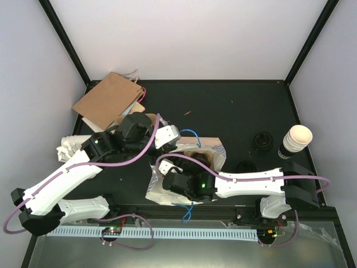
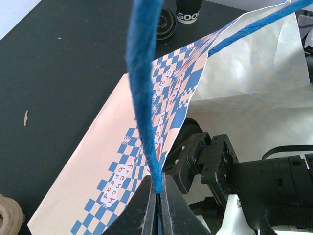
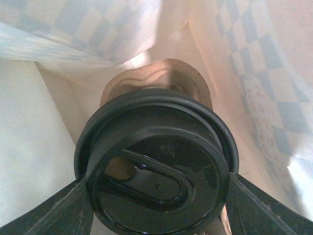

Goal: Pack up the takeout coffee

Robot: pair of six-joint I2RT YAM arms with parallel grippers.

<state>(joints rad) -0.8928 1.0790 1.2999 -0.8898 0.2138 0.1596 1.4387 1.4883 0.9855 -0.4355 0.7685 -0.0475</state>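
Coffee cup (image 3: 155,147) between right claw's (image 3: 160,209) jaws

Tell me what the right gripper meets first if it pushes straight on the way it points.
The right gripper points into the paper bag, holding a lidded cup. The cup's base would probably reach the bag's bottom first; the cup hides how far.
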